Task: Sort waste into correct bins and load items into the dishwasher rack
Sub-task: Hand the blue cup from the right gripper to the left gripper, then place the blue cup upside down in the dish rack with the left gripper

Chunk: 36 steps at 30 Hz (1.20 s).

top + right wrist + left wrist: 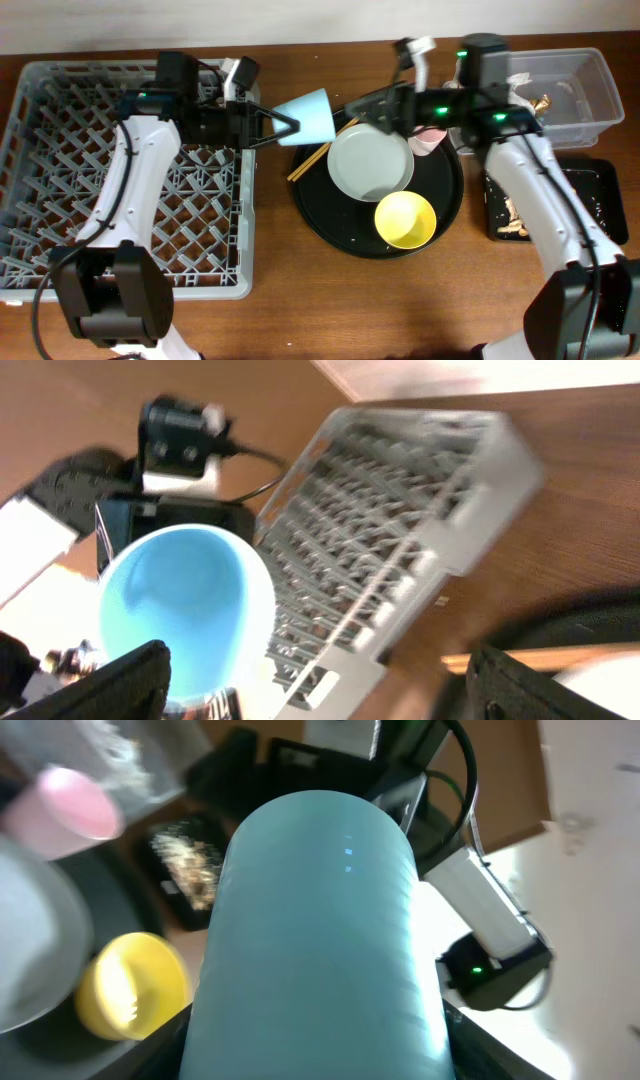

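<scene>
Holding light-blue cup [312, 112] | left hand [290, 125] | beside rack [246, 215] edge

Shows light-blue cup [310, 115] gripped sideways in left gripper [287, 125], between grey rack [245, 220] at left and round black tray [330, 215] bearing green plate [370, 160], yellow bowl [405, 220], chopsticks [315, 160].

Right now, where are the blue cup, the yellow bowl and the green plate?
blue cup [310, 114]: overhead view, on its outer side wall.
yellow bowl [405, 220]: overhead view, on its inside.
green plate [370, 160]: overhead view, on its flat middle.
</scene>
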Tool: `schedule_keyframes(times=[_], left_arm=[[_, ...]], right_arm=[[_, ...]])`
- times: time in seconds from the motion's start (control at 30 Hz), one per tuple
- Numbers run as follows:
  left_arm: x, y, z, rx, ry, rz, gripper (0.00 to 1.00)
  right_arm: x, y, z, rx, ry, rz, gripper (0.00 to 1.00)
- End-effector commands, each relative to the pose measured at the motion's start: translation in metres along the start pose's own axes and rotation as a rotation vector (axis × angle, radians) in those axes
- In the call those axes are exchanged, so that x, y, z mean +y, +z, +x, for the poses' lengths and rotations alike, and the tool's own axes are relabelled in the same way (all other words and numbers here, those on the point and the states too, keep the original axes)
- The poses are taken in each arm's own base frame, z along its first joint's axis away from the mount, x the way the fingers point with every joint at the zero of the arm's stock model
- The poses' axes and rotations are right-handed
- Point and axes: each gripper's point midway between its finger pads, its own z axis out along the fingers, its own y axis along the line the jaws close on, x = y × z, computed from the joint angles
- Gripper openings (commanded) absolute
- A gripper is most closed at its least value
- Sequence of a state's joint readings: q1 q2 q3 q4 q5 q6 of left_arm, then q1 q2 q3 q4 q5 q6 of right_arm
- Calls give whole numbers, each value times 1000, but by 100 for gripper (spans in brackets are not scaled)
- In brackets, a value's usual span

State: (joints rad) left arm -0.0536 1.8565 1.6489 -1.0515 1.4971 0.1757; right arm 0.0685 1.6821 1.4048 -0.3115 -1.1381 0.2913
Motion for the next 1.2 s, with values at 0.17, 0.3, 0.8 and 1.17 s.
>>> schedule_keyframes(times=[0.17, 0.3, 0.8, 1.17], left_arm=[[66, -59, -14, -4, 35, -586, 23], [75, -119, -21, 37, 44, -1046, 23], [62, -174, 66, 228, -401, -1479, 23], [92, -151, 115, 403, -476, -1619, 21]], right_arm=[[-51, -61, 23, -2, 180, 224, 97], [-78, -63, 60, 110, 255, 447, 97], [-89, -49, 98, 272, 237, 670, 98], [-92, -53, 102, 286, 247, 694, 98]])
